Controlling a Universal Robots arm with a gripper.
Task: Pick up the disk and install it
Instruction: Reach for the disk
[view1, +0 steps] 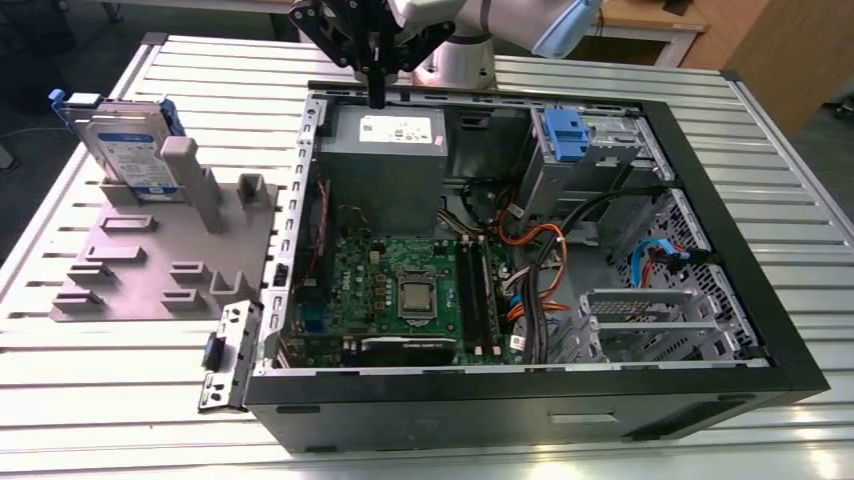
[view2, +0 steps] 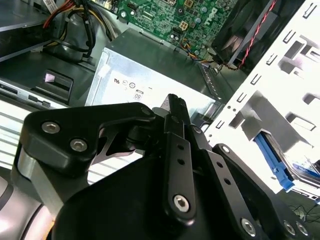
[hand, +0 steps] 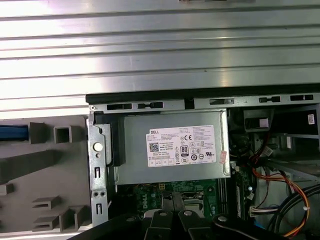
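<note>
The disk stands upright on its edge in a slot of the grey holder, at the exterior view's left, outside the computer case. It is silver-grey with a white and blue label and a blue bracket. My gripper hangs over the far wall of the open case, just above the grey power supply box. It is well to the right of the disk in that view. Its black fingers are pressed together with nothing between them. In the first wrist view the gripper shows against the green board, with the power supply box higher in the picture.
Inside the case lie the green motherboard, orange and black cables and a drive bay with a blue plastic tab. A metal cage sits at the near right. The ribbed metal table surrounds the case.
</note>
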